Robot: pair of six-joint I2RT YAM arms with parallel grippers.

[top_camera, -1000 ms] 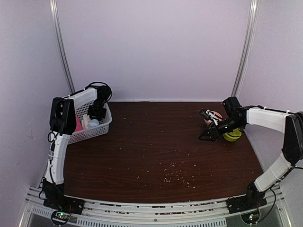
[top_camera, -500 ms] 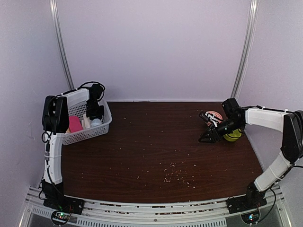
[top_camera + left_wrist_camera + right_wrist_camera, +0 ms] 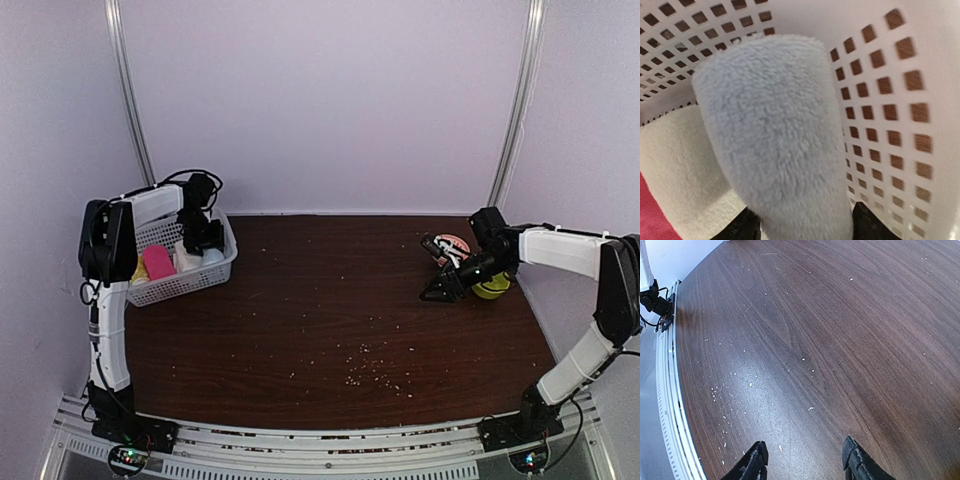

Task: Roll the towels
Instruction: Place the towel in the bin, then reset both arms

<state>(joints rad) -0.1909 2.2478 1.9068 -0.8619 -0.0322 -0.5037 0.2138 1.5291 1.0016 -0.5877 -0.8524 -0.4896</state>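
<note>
Left wrist: left end effector straddles the pale blue towel in the ten-o'clock basket, clamped or loose I can't tell; right end effector, two o'clock, spread empty.

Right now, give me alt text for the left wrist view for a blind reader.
A fluffy pale blue towel, rolled up, fills the middle inside a white perforated basket, with the black fingertips of the left gripper flanking its near end. A cream-white towel lies to its left, and a sliver of pink cloth shows at the bottom-left corner.
</note>
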